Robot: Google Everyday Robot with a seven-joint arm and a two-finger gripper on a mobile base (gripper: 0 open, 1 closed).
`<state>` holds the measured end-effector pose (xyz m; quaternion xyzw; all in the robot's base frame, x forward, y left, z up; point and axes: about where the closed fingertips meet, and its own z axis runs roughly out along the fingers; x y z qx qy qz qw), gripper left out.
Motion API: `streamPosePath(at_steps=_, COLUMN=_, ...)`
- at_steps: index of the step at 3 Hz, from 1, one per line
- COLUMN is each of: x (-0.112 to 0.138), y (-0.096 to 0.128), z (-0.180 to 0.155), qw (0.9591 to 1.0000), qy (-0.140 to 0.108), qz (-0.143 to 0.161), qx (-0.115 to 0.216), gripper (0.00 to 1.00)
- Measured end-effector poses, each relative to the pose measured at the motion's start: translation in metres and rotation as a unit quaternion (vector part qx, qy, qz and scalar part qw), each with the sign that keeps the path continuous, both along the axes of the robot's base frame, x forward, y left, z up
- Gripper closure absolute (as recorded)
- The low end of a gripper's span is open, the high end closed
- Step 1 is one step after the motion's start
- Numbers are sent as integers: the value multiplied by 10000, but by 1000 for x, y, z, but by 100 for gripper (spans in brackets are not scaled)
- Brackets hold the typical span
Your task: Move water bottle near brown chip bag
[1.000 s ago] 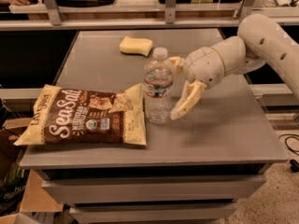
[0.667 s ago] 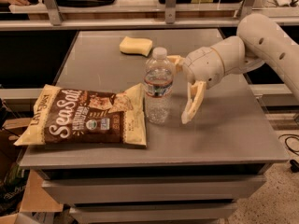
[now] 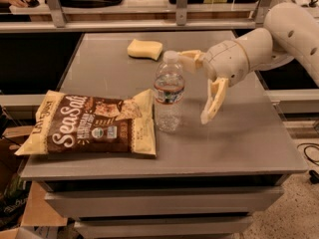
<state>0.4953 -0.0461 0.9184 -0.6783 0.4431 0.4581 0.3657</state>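
Bottle (image 3: pixel 168 91) upright beside the bag (image 3: pixel 89 126), pincer (image 3: pixel 194 86) released.
On the grey surface (image 3: pixel 239 138) we see the bag lying flat at front left, the bottle just beside its right edge, so we judge the placing done. The pincer hangs right of the bottle, fingers spread, gripping nothing, clear enough not to tip it. The sponge (image 3: pixel 144 49) sits well behind.
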Motion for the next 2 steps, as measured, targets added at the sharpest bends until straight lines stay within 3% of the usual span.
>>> streamPosePath(at_steps=2, x=15, y=-24, z=19, qw=9995, qy=-86, qz=-264, qx=-127, gripper=0)
